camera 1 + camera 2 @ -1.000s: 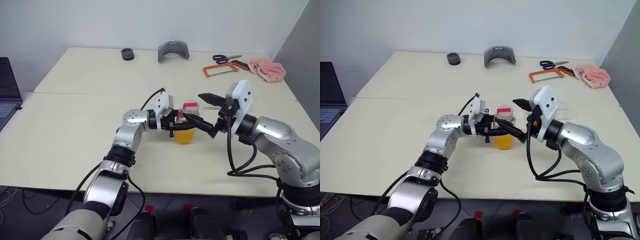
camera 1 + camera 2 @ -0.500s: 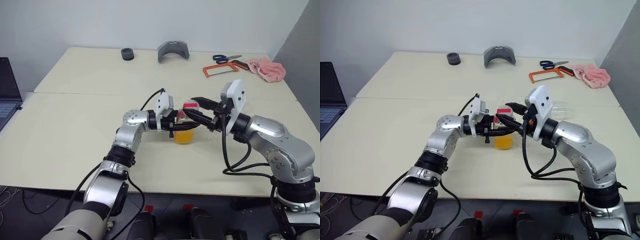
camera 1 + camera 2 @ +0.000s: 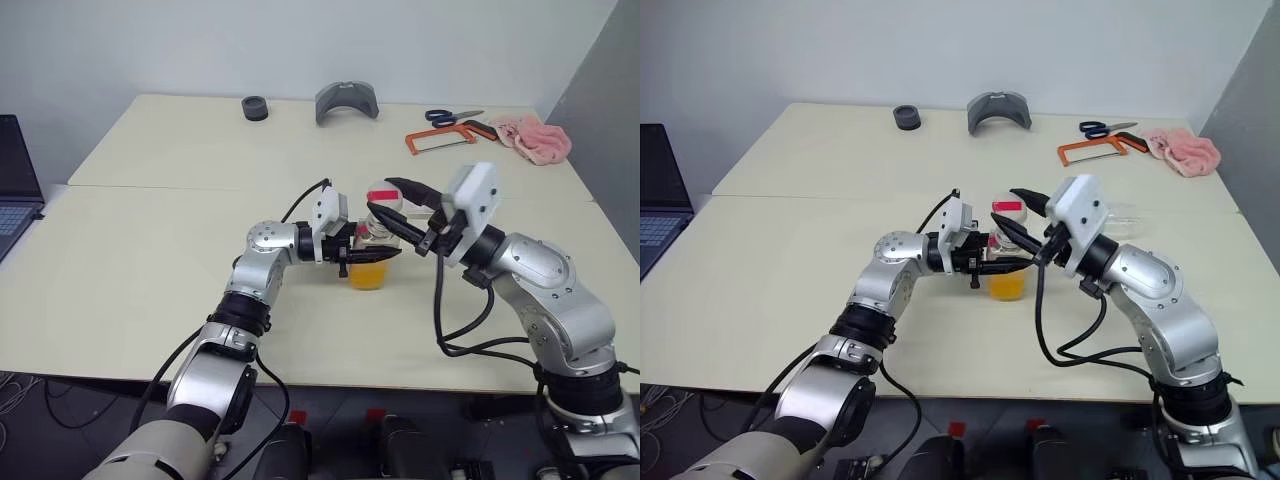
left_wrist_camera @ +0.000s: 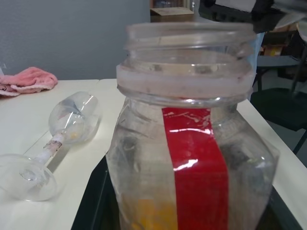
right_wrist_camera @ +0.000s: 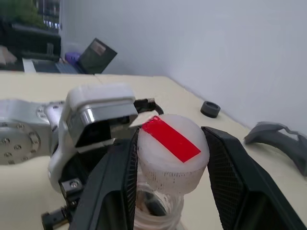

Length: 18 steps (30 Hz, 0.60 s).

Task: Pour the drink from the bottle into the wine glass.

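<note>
Bottle (image 3: 372,250), clamped in the left pincer (image 3: 362,252), now stands uncapped: the right pincer (image 5: 172,158) has closed on the cap (image 5: 171,149) and lifted it. Pouring can follow, though the wine glass (image 4: 57,139) lies toppled on the tabletop (image 3: 150,230).

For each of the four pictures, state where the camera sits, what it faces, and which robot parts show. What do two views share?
Left eye: on the head, looking down over the table; both arms show, left hand holding the bottle.
Right eye: beside it, same scene.
Left wrist: faces the bottle's open neck, glass lying on its side behind.
Right wrist: looks along the right hand, its fingers clamping the cap.
Shared: both wrist views show the bottle's neck.
</note>
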Tool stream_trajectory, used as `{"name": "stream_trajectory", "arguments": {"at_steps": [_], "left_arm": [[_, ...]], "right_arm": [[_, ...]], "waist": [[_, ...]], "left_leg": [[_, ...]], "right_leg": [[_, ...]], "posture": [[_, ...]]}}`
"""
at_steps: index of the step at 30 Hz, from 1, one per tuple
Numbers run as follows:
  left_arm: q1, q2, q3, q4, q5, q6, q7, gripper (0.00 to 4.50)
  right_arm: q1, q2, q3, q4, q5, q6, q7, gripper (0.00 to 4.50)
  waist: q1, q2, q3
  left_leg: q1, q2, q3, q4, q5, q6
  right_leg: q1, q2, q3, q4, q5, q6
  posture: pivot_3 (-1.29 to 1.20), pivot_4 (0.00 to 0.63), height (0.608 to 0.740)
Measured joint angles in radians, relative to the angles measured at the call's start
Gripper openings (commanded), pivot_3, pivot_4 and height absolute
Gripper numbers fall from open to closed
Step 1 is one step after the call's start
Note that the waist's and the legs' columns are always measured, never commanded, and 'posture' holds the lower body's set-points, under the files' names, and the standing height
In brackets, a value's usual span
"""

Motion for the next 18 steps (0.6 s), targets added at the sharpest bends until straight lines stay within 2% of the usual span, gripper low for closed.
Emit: {"name": "stream_trajectory", "arguments": {"at_steps": [3, 5, 10, 14, 15, 18], "left_arm": [[0.005, 0.001, 0.002, -0.009, -0.002, 0.004, 0.012, 1.59], [0.007, 0.003, 0.010, -0.014, -0.006, 0.008, 0.031, 1.59], [0.026, 0.032, 0.058, -0.027, -0.016, 0.030, 0.091, 1.59], [0.034, 0.032, 0.066, -0.039, -0.020, 0.037, 0.115, 1.59], [0.035, 0.031, 0.066, -0.050, -0.021, 0.039, 0.123, 1.59], [0.035, 0.035, 0.068, -0.061, -0.022, 0.044, 0.141, 1.59]], "right_arm": [[0.022, 0.009, -0.101, -0.018, 0.063, 0.043, -0.056, 1.72], [0.084, -0.007, -0.161, -0.032, 0.044, 0.032, -0.088, 1.72], [0.396, -0.001, -0.258, 0.125, -0.154, -0.068, -0.214, 1.72], [0.473, 0.051, -0.272, 0.261, -0.227, -0.129, -0.285, 1.72], [0.475, 0.076, -0.288, 0.288, -0.226, -0.134, -0.303, 2.44], [0.478, 0.098, -0.316, 0.324, -0.218, -0.132, -0.324, 3.43]], "waist": [[0.001, 0.000, 0.000], [0.003, 0.000, 0.000], [0.004, 0.000, 0.000], [-0.005, 0.001, 0.000], [-0.007, 0.001, 0.000], [-0.008, 0.003, -0.001]], "left_leg": [[0.000, 0.000, -0.001, 0.000, 0.000, 0.000], [0.000, -0.001, 0.000, 0.000, 0.000, 0.000], [0.000, -0.002, 0.003, -0.001, 0.000, 0.000], [0.002, -0.002, 0.004, -0.001, 0.000, 0.000], [0.003, -0.001, 0.004, -0.001, 0.000, 0.000], [0.003, -0.001, 0.004, -0.001, 0.000, 0.000]], "right_leg": [[0.000, -0.001, 0.000, 0.000, 0.000, 0.000], [0.001, -0.001, -0.001, -0.001, 0.000, 0.000], [0.000, 0.000, 0.001, 0.000, 0.000, 0.000], [0.000, 0.002, 0.003, 0.001, 0.000, 0.000], [0.000, 0.003, 0.003, 0.001, 0.000, 0.000], [0.000, 0.003, 0.004, 0.001, 0.000, 0.000]], "posture": [[0.00, 0.150, 0.740], [0.00, 0.150, 0.740], [0.00, 0.150, 0.740], [0.00, 0.150, 0.740], [0.00, 0.150, 0.740], [0.00, 0.150, 0.740]]}}
